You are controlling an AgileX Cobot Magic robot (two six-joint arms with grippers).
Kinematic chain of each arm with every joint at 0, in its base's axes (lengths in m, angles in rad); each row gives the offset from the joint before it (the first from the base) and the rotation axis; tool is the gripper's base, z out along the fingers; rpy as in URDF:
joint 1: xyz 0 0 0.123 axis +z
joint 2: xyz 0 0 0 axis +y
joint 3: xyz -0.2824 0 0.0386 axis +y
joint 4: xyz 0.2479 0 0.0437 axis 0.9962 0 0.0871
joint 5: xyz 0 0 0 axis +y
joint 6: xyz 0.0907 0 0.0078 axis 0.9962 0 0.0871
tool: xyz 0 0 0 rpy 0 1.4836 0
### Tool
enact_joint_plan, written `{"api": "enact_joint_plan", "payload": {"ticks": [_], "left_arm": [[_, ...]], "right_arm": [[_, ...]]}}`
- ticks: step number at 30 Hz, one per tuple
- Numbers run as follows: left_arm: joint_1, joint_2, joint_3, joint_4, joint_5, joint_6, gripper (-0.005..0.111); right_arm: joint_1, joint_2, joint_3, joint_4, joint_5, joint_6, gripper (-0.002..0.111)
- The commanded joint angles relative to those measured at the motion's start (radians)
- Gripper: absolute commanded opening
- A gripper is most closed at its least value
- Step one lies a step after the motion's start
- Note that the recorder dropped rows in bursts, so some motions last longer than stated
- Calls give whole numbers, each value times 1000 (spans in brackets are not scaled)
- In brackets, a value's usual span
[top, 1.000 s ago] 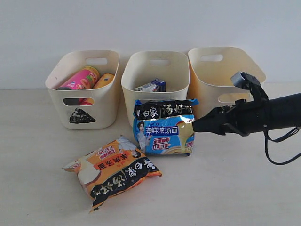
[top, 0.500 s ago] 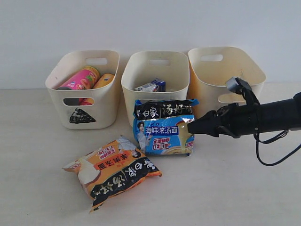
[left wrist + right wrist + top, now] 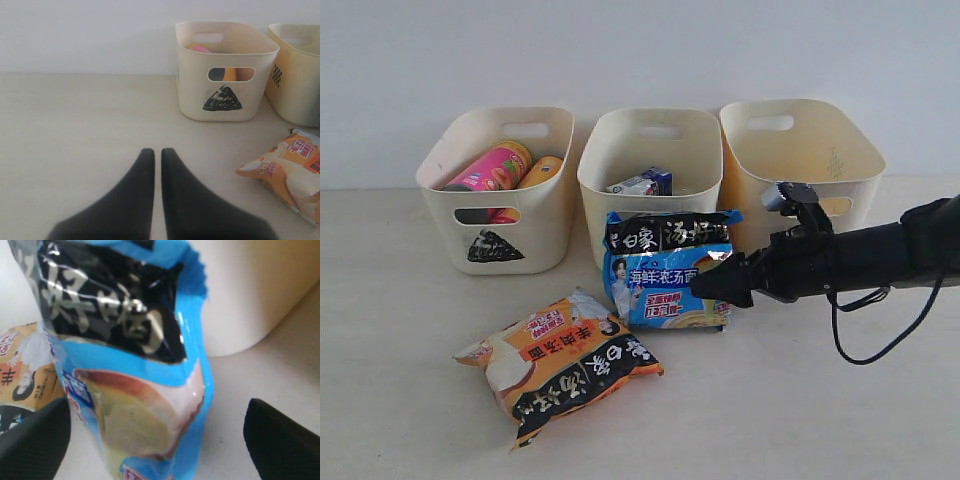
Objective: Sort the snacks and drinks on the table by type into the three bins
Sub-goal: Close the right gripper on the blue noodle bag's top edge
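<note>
Across the far side of your pale bench [image 3: 840, 420] sit three cream plastic bins with cut-out handles: the triangle-marked bin [image 3: 552, 215] at 10 o'clock, the middle bin [image 3: 590, 195] at 12 and the third bin [image 3: 750, 195] at 2. The blue-and-black crinkly noodle packet [image 3: 660, 275] stands near the centre, leaning on the middle bin's front. The orange-and-black noodle packet [image 3: 565, 360] lies flat at 7 o'clock from it, apart. Treat the blue one as light, slick film over a brittle noodle block. It should crumple before it resists, and a nudge may topple it. Take it across its 3 o'clock side edge, where the block gives the pads something firm, and squeeze gently. The long pink chip tube [image 3: 490, 168] and the long yellow chip tube [image 3: 542, 170] lie in the triangle bin. Your right pincer [image 3: 712, 282] reaches in from 3 o'clock with its jaws wide apart, flanking that edge without clamping it. Your left pincer [image 3: 157, 165] hangs over bare bench, jaws together. The small white-and-blue carton [image 3: 635, 185] and the small dark purple carton [image 3: 661, 178] sit in the middle bin.
</note>
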Motion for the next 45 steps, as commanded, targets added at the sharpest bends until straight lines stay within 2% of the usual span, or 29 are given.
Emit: {"api": "enact_joint_plan", "payload": {"ticks": [1,12,20,22,24,26,27,28,29,34,37,45], "left_arm": [[4,-3,4,-1,-3,6,4],[4,-3,4,-1,-3,6,4],[4,-3,4,-1,-3,6,4],[4,-3,4,-1,-3,6,4],[4,-3,4,-1,-3,6,4],[4,-3,4,-1,-3,6,4],[4,-3,4,-1,-3,6,4],[4,-3,4,-1,-3,6,4],[4,-3,4,-1,-3,6,4],[4,-3,4,-1,-3,6,4],[4,-3,4,-1,-3,6,4],[4,-3,4,-1,-3,6,4]], "right_arm": [[20,-1,-14,26,-1,-26,85],[62,77,-73,59,61,-54,85],[105,105,-119,59,-35,-56,85],[107,111,-122,59,-36,-49,78],[109,111,-122,59,-61,-41,65],[109,111,-122,59,-94,-26,45],[109,111,-122,59,-113,-14,30],[109,111,-122,59,-127,0,22],[109,111,-122,59,-147,21,1],[109,108,-122,54,-97,46,1],[109,105,-122,-27,-47,91,1],[109,-10,-83,-84,-59,144,-1]]}}
